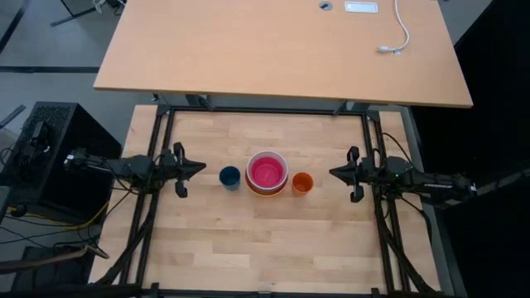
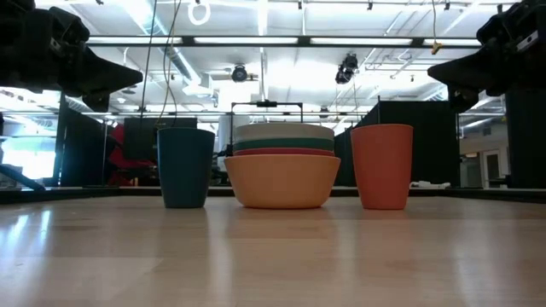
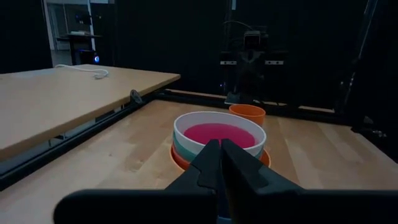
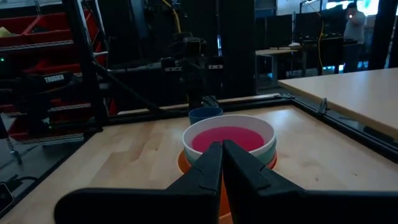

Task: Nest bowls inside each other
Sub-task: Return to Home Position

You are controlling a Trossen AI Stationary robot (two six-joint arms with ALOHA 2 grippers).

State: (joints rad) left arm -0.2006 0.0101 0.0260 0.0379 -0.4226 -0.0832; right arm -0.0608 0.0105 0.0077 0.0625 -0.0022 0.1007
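Note:
The bowls stand nested in one stack [image 1: 267, 173] at the table's middle: the orange bowl [image 2: 281, 181] rests on the wood, with red [image 2: 281, 152], teal green [image 2: 284, 143] and white [image 2: 284, 131] rims above it, and the magenta-pink bowl [image 3: 219, 134] innermost. My left gripper [image 1: 201, 166] is shut and level, well above the table, left of the stack. My right gripper [image 1: 333, 173] is shut, level and raised, right of the stack. Both point at the stack [image 4: 229, 138] and touch nothing.
A small dark blue cup [image 1: 229, 176] stands just left of the stack, and a small orange cup [image 1: 302, 182] just right of it. A black frame [image 1: 265, 110] borders the wooden table. A larger desk [image 1: 281, 45] lies beyond the far edge.

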